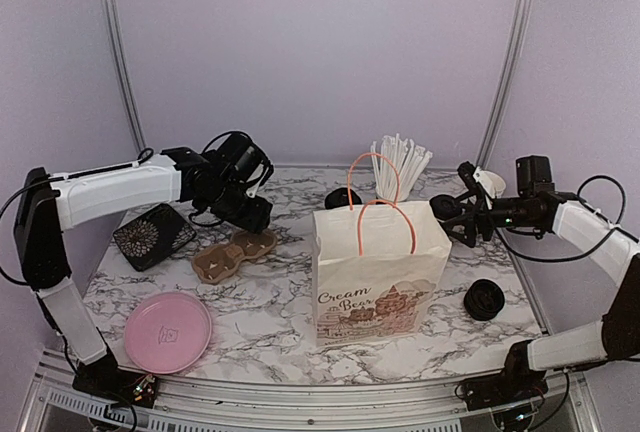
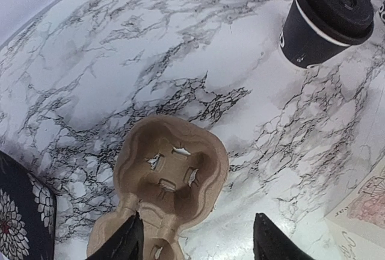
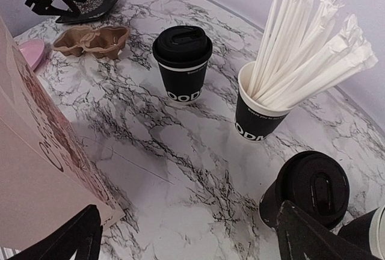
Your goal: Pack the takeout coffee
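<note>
Left gripper (image 2: 198, 227) hangs released and empty over the cardboard cup carrier (image 2: 171, 173) — lined up, I judge, to handle it. Right gripper (image 3: 187, 212) gapes wide toward the lidded takeout coffee (image 3: 181, 61), upright on the desk (image 3: 180, 151) behind the paper bag (image 1: 380, 272). Its visible lettering reads "OOD"; the bag's reads "Cream".

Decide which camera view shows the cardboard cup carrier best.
Left wrist: the cup carrier is close and seen from above, its slotted well clear, though its near end is cropped. The top view and right wrist show it whole but small.
</note>
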